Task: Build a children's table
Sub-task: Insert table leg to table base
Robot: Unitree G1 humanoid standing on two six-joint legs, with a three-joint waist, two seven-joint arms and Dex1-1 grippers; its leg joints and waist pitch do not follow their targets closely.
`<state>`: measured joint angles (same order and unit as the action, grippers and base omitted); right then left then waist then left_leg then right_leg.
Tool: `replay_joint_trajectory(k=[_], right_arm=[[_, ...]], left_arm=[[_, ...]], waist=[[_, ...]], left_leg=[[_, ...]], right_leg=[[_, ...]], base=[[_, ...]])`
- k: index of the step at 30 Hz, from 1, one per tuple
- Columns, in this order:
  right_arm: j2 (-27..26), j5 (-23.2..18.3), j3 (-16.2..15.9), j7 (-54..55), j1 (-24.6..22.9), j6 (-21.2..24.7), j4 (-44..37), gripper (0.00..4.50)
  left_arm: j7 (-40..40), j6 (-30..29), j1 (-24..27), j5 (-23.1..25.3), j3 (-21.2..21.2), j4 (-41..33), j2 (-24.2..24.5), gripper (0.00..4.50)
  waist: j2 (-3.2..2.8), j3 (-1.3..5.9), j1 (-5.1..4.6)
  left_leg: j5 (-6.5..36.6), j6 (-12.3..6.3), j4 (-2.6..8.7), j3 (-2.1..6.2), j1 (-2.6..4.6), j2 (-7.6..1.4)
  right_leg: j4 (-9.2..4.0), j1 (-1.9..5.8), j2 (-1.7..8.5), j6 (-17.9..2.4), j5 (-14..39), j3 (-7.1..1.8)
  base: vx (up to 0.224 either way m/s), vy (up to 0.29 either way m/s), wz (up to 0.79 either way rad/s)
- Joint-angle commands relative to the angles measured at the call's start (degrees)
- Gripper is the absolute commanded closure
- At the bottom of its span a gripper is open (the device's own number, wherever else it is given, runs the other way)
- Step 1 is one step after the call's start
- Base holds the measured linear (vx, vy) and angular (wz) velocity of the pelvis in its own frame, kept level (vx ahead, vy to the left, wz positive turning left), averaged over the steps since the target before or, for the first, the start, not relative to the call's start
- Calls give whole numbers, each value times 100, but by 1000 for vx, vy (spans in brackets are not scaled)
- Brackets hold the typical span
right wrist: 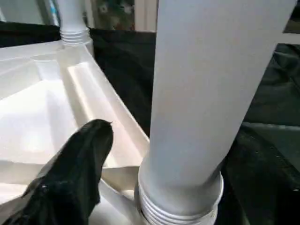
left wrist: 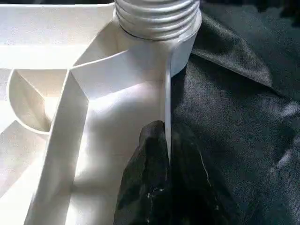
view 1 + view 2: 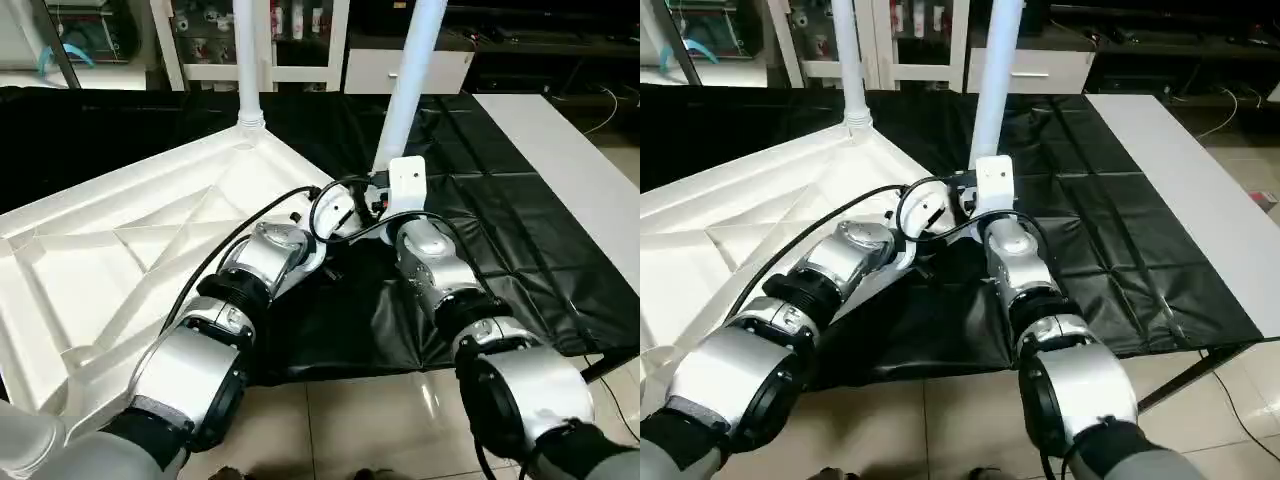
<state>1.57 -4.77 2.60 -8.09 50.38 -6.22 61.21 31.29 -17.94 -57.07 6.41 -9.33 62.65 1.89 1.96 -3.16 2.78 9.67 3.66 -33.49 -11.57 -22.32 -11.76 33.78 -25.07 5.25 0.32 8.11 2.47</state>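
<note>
lab-like room: black-draped work table [image 3: 520, 200], white shelving [image 3: 200, 40], tiled floor [image 3: 370, 420].

top [image 3: 150, 230]: white, ribbed | legs [image 3: 410, 80]: white | cloth [image 3: 480, 190]: black

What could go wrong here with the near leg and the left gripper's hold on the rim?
1. The near leg leans rather than standing plumb, and thread rings still show above its corner socket. It may be cross-threaded or not seated.
2. The left gripper pinches only the thin rim of the tabletop. Torque on the leg could make the top slip or flex.
3. The top lies on a loose black cloth, so it could slide.
</note>
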Motion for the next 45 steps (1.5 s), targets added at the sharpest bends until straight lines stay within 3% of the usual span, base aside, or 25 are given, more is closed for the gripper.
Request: replay_joint_trajectory(k=[1, 2, 3, 7, 15, 17, 20, 28, 31, 38, 39, 43, 45], right_arm=[[164, -67, -140, -387, -270, 295, -775, 38], [177, -66, -143, -401, -288, 309, -810, 29], [252, -62, -165, -481, -401, 398, -1025, 22], [667, -97, -268, -1136, -714, 845, -1610, 5], [1533, -396, -569, -3154, -1249, 1321, -2485, 5], [1837, -398, -814, -3896, -1447, 1380, -2667, 5], [1995, -356, -912, -4336, -1516, 1256, -2591, 5], [2080, -382, -888, -4610, -1431, 1272, -2551, 5], [2206, -329, -1030, -5022, -1392, 1278, -2516, 5], [2345, -191, -1259, -5573, -1368, 1192, -2358, 5], [2327, -157, -1255, -5526, -1327, 1153, -2266, 31], [2293, -97, -1280, -5490, -1236, 1082, -2097, 56], [2261, -75, -1288, -5501, -1171, 1036, -1969, 74]], left_arm=[[268, 394, -188, -71, 16, -142, 21, 450], [280, 395, -184, -70, 13, -142, 24, 450], [358, 398, -156, -63, -10, -150, 46, 450], [763, 443, 31, -43, -133, -284, 135, 450], [1560, 507, 448, -31, -355, -699, 428, 450], [1897, 580, 631, -35, -451, -925, 587, 450], [2499, 604, 923, -95, -647, -1360, 807, 450], [3464, 423, 1435, -199, -993, -2241, 1200, 450], [3663, 352, 1656, -166, -1083, -2607, 1416, 450], [3676, 329, 1664, -117, -1060, -2656, 1488, 450], [3669, 323, 1659, -112, -1062, -2660, 1487, 450], [3663, 271, 1689, -111, -1075, -2755, 1500, 450], [3658, 261, 1698, -107, -1082, -2772, 1496, 450]], waist=[[-5, 464, 52], [-31, 464, 58], [-15, 461, 68], [-50, 451, 102], [-28, 432, 178], [-26, 432, 202], [-8, 433, 224], [-68, 414, 239], [-75, 408, 249], [-57, 423, 249], [-60, 426, 249], [-61, 428, 231], [-92, 442, 215]], left_leg=[[826, -648, 313, 21, 132, -75], [823, -637, 312, 27, 133, -73], [855, -620, 308, 22, 140, -78], [1010, -499, 315, 31, 146, -76], [1165, -534, 305, 34, 130, -93], [1241, -492, 313, 45, 138, -106], [1263, -450, 311, 47, 139, -116], [1437, -242, 344, 37, 187, -140], [1523, -183, 363, 52, 171, -150], [1413, -211, 340, 48, 149, -127], [1381, -207, 339, 50, 151, -128], [1370, -200, 340, 56, 144, -126], [1321, -206, 330, 58, 148, -129]], right_leg=[[-248, 413, 212, -1641, 218, -125], [-240, 416, 211, -1636, 233, -125], [-249, 407, 209, -1630, 260, -128], [-277, 408, 210, -1591, 519, -131], [-292, 414, 222, -1574, 637, -135], [-300, 419, 226, -1555, 803, -131], [-307, 405, 242, -1562, 925, -132], [-322, 330, 218, -1488, 1219, -144], [-314, 351, 228, -1457, 1264, -141], [-301, 369, 233, -1420, 1218, -141], [-302, 366, 234, -1424, 1224, -139], [-291, 373, 224, -1445, 1202, -132], [-273, 374, 224, -1498, 1031, -131]], base=[[0, 0, 0], [0, 0, 0], [0, 0, 0], [0, 0, 0], [0, 0, 0], [0, 0, 0], [0, 0, 0], [0, 0, 0], [0, 0, 0], [0, 0, 0], [0, 0, 0], [0, 0, 0], [0, 0, 0]])
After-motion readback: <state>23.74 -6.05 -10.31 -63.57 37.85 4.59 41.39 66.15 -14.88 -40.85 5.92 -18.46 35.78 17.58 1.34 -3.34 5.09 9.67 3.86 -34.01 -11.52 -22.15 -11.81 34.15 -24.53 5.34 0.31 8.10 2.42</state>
